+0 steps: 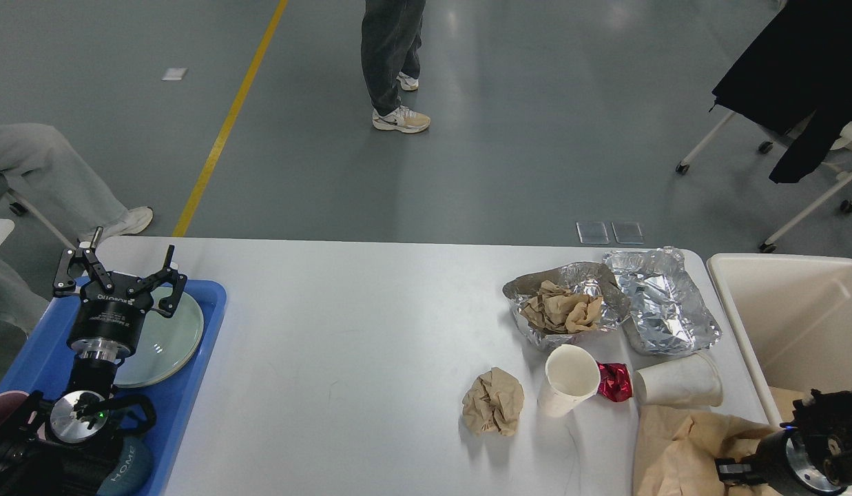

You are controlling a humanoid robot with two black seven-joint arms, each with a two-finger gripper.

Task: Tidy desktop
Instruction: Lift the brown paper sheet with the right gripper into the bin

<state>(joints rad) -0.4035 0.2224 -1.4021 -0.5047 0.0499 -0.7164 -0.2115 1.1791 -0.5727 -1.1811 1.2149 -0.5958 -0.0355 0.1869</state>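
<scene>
The white desktop [370,331] carries litter on its right half. There is a crumpled brown paper ball [494,401], an upright white paper cup [570,379] and a red foil wrapper [616,382]. A second white cup [677,389] lies on its side, touching the wrapper. Behind them are a foil tray holding crumpled brown paper [567,306] and an empty foil tray [660,303]. My left gripper [120,262] is open and empty above the blue tray [191,372]. My right gripper [732,472] is at the bottom right, against a brown paper bag [680,448]; its fingers are not distinguishable.
A cream bin [791,317] stands off the table's right end. The blue tray holds a pale green plate [167,337]. A person stands beyond the table [391,62], another sits at the far left [47,172]. Wheeled chairs with a dark coat [797,69] stand at the right.
</scene>
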